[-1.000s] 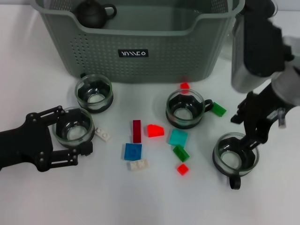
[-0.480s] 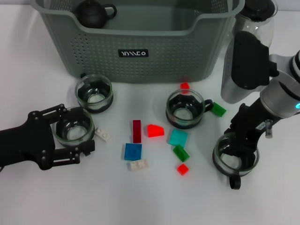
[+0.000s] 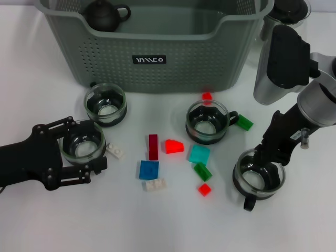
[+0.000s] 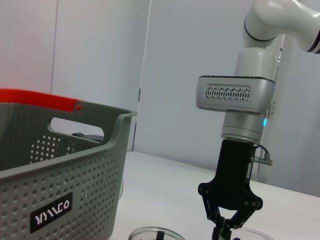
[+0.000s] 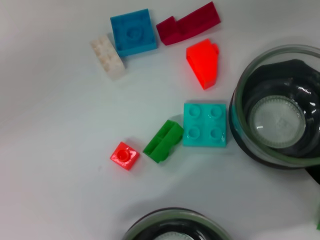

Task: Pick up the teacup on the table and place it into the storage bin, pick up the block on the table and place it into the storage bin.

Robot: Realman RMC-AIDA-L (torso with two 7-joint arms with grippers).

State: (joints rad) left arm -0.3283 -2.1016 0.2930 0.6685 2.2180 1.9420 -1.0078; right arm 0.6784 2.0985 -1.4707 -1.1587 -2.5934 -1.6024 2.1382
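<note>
Four glass teacups stand on the white table in front of the grey-green storage bin (image 3: 210,58). My left gripper (image 3: 85,145) is open, its black fingers held above the left teacup (image 3: 81,142). At the front right, my right gripper (image 3: 269,157) is shut on the far rim of another teacup (image 3: 256,179), whose handle points toward me. The left wrist view shows that right gripper (image 4: 227,224) pinching down beside the bin (image 4: 50,165). Several blocks lie between the cups: a blue block (image 3: 148,169), a teal block (image 3: 199,154), a bright red block (image 3: 174,146).
Two more teacups (image 3: 105,104) (image 3: 207,122) stand near the bin's front wall. A black teapot (image 3: 105,14) sits inside the bin. A glass pitcher (image 3: 290,9) stands behind my right arm. The right wrist view shows green (image 5: 163,141), small red (image 5: 124,155) and white (image 5: 108,58) blocks.
My right gripper lowered onto the front-right teacup's rim and dragged the cup slightly left, swinging its handle. The left gripper's fingers stayed open above the left cup.
</note>
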